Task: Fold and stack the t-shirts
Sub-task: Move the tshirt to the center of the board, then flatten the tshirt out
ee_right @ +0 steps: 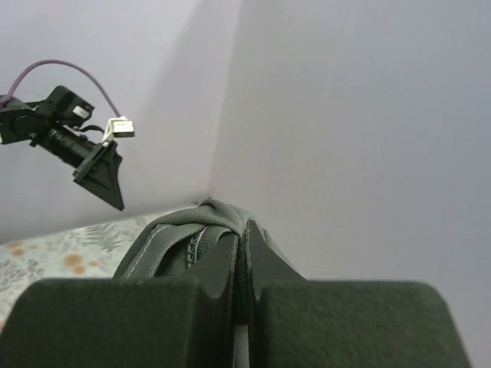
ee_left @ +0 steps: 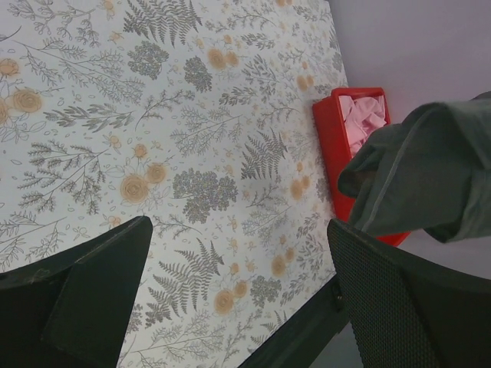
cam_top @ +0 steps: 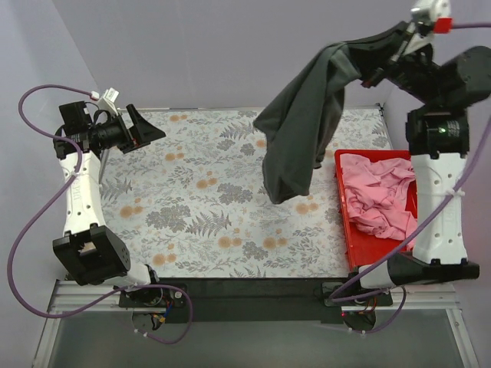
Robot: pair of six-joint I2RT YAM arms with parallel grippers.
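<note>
Right fingers pinch the grey t-shirt — limp, light. With left fingers spread, let the right fling it onto the table.

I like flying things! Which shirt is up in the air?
The dark grey cloth t-shirt, hanging from the right gripper; the pink cloth t-shirts lie in the red plastic tray.

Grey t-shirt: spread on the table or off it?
Off it: the grey t-shirt hangs bunched from the shut right hand, above the floral cloth.
</note>
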